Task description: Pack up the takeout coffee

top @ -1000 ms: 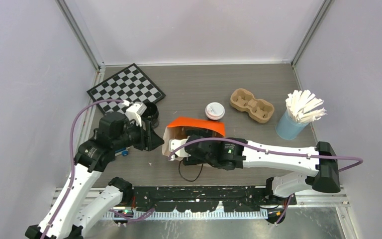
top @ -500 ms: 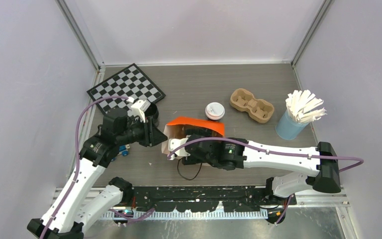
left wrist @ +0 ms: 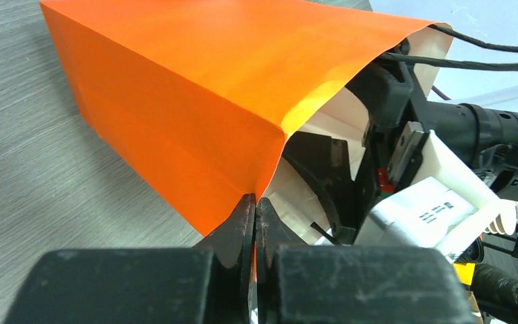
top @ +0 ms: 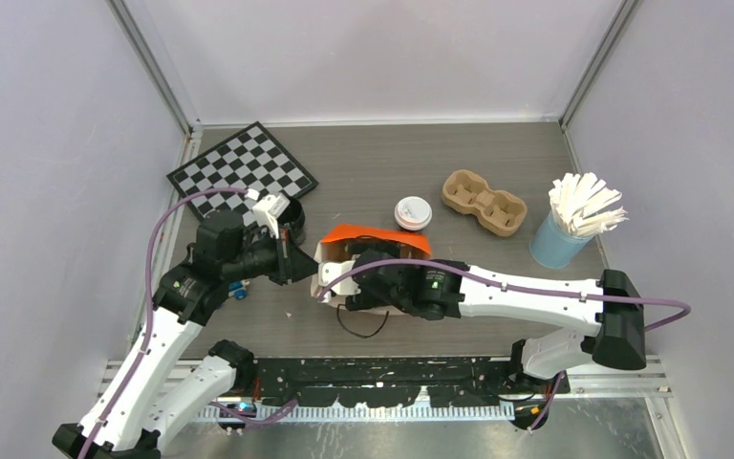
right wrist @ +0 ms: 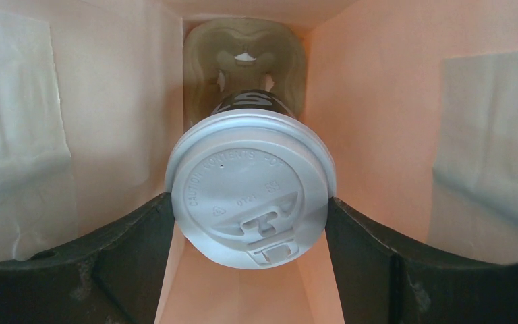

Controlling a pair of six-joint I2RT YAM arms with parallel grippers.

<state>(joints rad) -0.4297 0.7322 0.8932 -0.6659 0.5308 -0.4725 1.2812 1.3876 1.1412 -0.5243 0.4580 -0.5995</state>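
Hiding inside orange bag (top: 377, 235), right tool (right wrist: 249, 204) grips takeout coffee (right wrist: 251, 182); left tool (left wrist: 255, 216) pinches rim.

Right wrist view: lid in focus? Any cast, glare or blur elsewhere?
Right wrist: takeout coffee lid lettering sharp, peach cast overall, fingers dark, soft. Left wrist: orange bag crisp, bright glare by its fold, left gripper body blurred. Top external: even light.
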